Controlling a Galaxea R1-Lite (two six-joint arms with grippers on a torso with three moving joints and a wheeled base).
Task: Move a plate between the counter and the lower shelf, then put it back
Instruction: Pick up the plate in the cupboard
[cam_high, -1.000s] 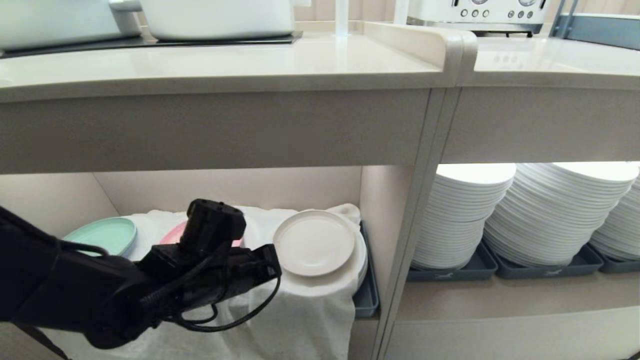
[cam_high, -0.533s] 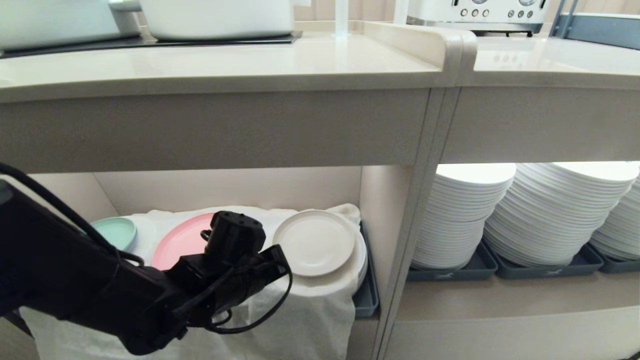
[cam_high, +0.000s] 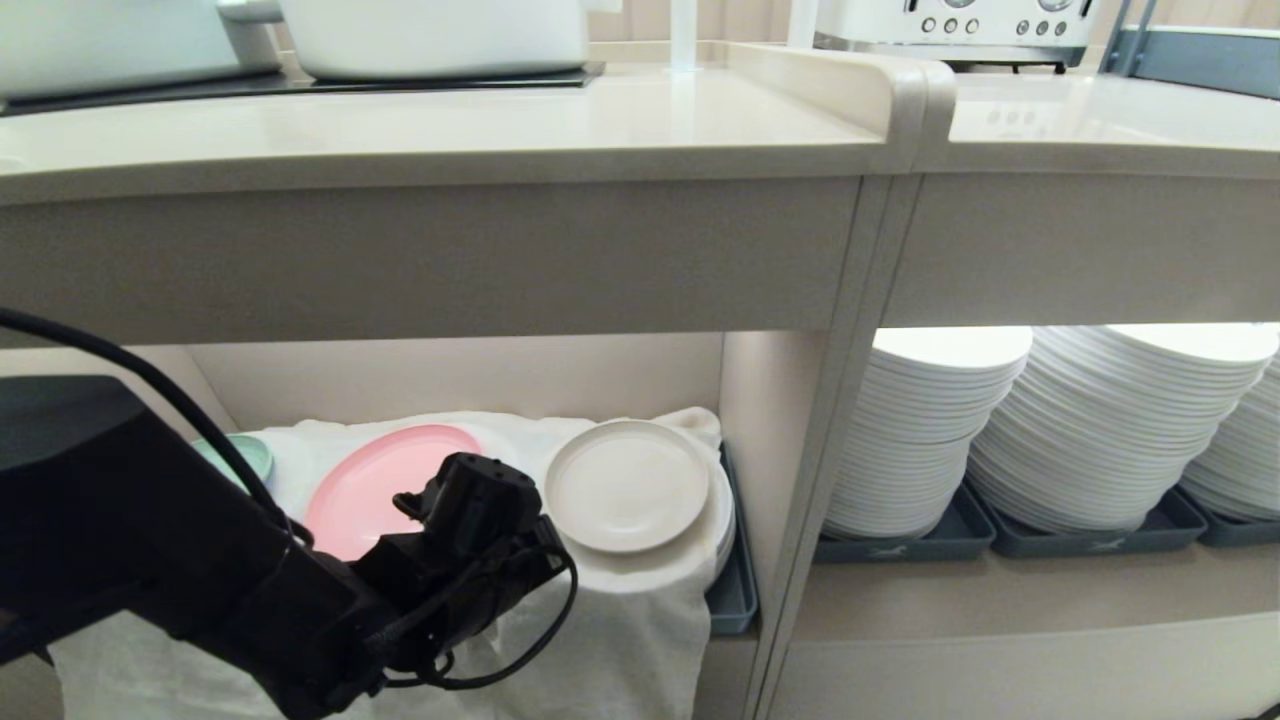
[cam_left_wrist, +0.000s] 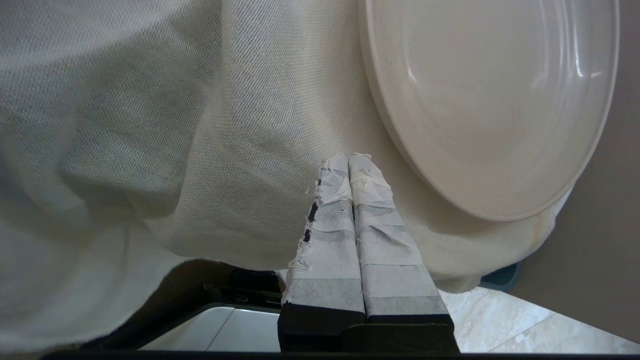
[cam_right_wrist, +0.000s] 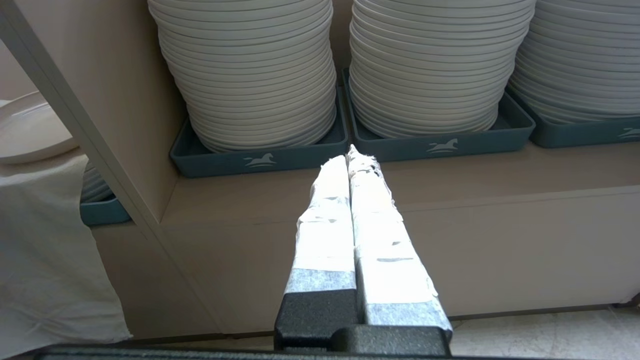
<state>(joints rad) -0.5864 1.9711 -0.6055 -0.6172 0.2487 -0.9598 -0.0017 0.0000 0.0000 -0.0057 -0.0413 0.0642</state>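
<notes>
Lower now at the frame's lower left, the left claw, fingers together, uncovers the pink plate; only its wrist view shows the tips beside the cream plate.

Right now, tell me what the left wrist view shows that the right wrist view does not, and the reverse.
Only the left wrist view: the shut left gripper over the white cloth, its tips just short of the cream plate, much of whose inside shows.

Only the right wrist view: the shut right gripper pointing at the stacked white plates in dark-grey trays in the neighbouring bay.

Both: the white cloth and the cream plate, which the right wrist view catches only as an edge at the side, plus a strip of tiled floor.
</notes>
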